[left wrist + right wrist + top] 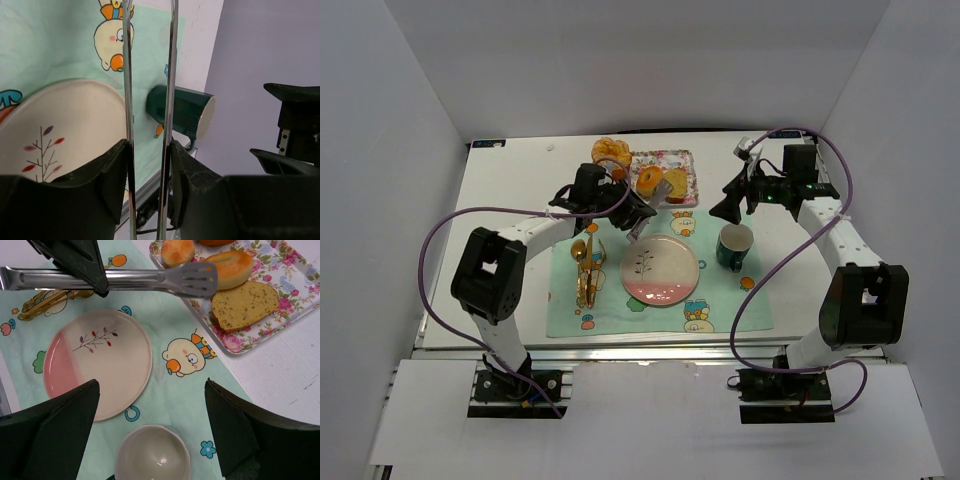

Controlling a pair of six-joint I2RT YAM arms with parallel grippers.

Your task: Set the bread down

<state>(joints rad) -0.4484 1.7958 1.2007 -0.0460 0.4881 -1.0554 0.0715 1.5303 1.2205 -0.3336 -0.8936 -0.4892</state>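
**Bread on the flowered tray, plate apart**

A flat slice of brown, speckled bread (245,305) lies toward the near right corner of the flower-patterned rectangular tray (300,275). A glossy golden oval bun (231,266) touches the slice. A pale round roll (177,250) sits just past the bun, partly cut off in the right wrist view. A lumpy golden pastry (610,152) rests at the tray's far left corner. The slim metal tongs (197,279) hang level, tips just beside the bun. The round cream-and-pink plate (97,365) lies apart from the tray, on the pale green placemat (170,400).
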